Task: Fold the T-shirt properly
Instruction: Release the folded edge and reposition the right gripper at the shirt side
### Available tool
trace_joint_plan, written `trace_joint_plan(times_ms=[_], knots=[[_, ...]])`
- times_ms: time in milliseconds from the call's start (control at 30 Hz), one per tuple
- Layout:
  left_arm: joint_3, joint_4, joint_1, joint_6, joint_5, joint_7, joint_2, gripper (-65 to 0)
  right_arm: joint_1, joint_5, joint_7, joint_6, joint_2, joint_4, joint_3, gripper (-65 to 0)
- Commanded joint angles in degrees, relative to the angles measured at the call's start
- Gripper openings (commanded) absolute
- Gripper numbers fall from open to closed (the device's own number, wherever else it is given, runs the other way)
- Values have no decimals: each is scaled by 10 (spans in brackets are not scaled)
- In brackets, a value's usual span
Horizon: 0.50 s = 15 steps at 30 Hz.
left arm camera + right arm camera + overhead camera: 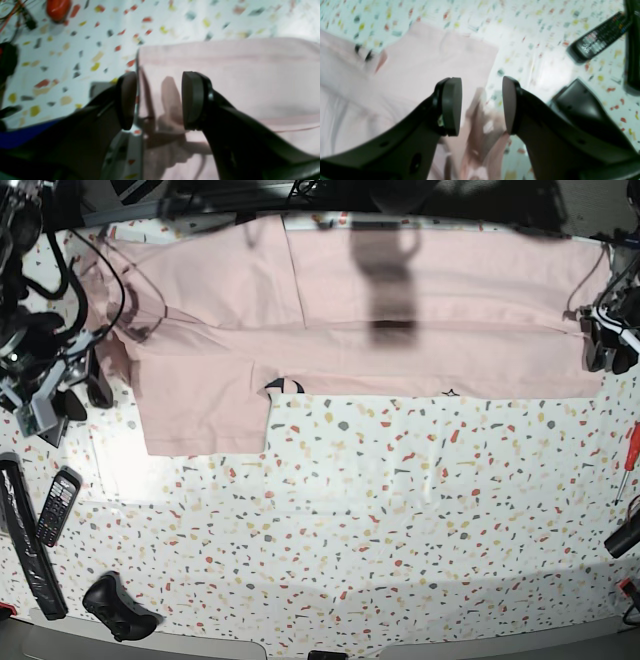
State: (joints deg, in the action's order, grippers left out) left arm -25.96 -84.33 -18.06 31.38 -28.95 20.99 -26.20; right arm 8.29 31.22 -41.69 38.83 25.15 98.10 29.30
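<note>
The T-shirt (pixel 340 310) lies folded along the bench's (pixel 380 520) far edge, stretching nearly from the left corner to the right, one sleeve hanging toward the middle at the left. The left gripper (pixel 158 100) stands part open over the shirt's right edge, nothing between its pads. The right gripper (pixel 482 105) is part open too, above the sleeve's edge, gripping nothing. A remote (pixel 58 505) rests by the bench's left edge, a screwdriver (pixel 629 455) by the right. No containers here.
</note>
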Motion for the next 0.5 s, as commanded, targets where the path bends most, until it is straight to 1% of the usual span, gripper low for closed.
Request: trace_joint_plan(times_ms=[0,100,200,300,367,467], knots=[[-6,-10,5,1,-12,-17,-11,-374,-24,9,10,1,12,-9,-2,-396],[-6,-10,19,1,-11,-16,0,-374,-91,10,-26,1,12,-61,-28,-396],[-6,-10,38,1,-11,-14,16,-374,-153,9,-70,1,12,-108,-75,-396],[-6,-9,51,1,-9,-12,33,-374,-201,2,-86,1,11,-163,-136,-396],[-6,-9,56,1,-9,-10,41,-374,-229,-14,-92,-7,11,-207,-176,-396],[-6,-9,58,1,10,-11,46,-374,-268,-37,-93,-16,10,-278,-225,-396]])
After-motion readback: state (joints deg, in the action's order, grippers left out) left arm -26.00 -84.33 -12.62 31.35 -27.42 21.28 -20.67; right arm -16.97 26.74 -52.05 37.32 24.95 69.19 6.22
